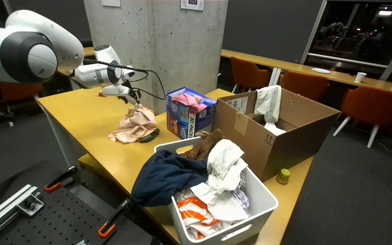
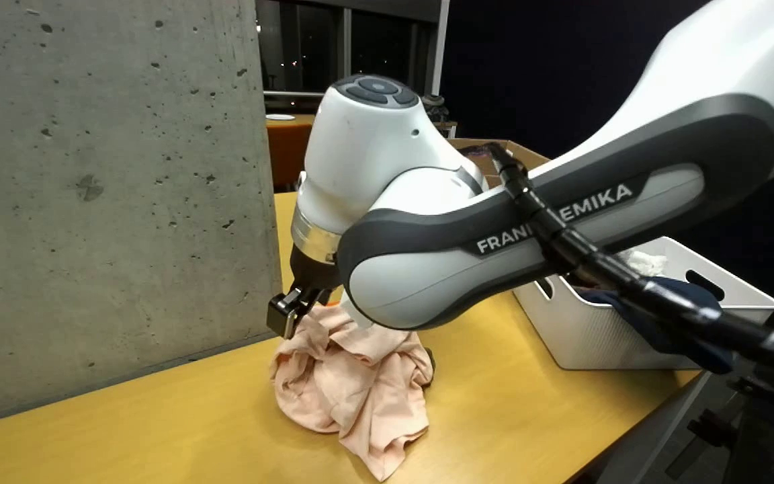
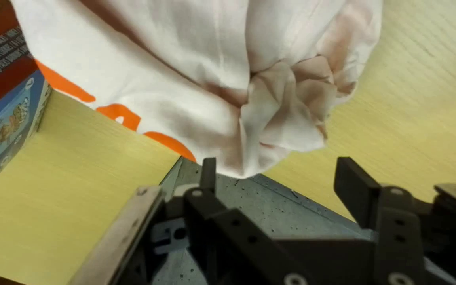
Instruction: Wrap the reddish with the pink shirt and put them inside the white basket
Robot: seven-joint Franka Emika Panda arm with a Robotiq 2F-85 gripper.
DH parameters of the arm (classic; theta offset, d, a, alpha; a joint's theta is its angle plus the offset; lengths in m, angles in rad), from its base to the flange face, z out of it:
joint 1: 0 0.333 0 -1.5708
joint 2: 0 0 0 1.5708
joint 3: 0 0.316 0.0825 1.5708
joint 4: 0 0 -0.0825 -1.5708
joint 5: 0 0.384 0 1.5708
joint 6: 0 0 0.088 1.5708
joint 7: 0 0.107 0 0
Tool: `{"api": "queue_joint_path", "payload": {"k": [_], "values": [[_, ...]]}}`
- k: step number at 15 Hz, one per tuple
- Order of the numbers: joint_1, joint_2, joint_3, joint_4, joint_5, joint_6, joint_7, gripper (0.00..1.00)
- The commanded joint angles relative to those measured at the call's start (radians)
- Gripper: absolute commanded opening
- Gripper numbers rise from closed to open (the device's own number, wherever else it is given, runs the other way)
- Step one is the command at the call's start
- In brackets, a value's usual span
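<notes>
The pink shirt lies in a crumpled heap on the table, pale peach with an orange print at one edge. It also shows in an exterior view and fills the upper wrist view. My gripper is open just above the heap, its fingers wide apart. The shirt's peak is near one fingertip; I cannot tell whether they touch. No reddish shows; it is hidden or out of view. A dark green thing peeks from under the shirt, its nature unclear. The white basket stands at the table's near end, full of cloths.
A blue-and-purple box with pink cloth on top stands beside the shirt, next to a brown cardboard box. A navy garment hangs over the basket's side. The concrete pillar rises close behind the gripper. A small green cup sits near the edge.
</notes>
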Motion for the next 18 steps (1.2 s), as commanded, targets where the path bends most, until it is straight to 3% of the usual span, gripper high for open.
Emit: {"api": "queue_joint_path", "payload": {"k": [1,4,8,13,18], "values": [[-0.042,-0.14,0.089,-0.193,0.062,-0.051,-0.024,1.0],[-0.073,-0.205,0.14,-0.31,0.116,-0.093,-0.007,1.0],[-0.107,-0.229,0.149,-0.389,0.161,-0.117,0.004,1.0],[-0.124,-0.166,0.143,-0.383,0.241,-0.115,-0.043,1.0],[-0.11,-0.141,0.119,-0.372,0.224,-0.1,-0.047,1.0]]}}
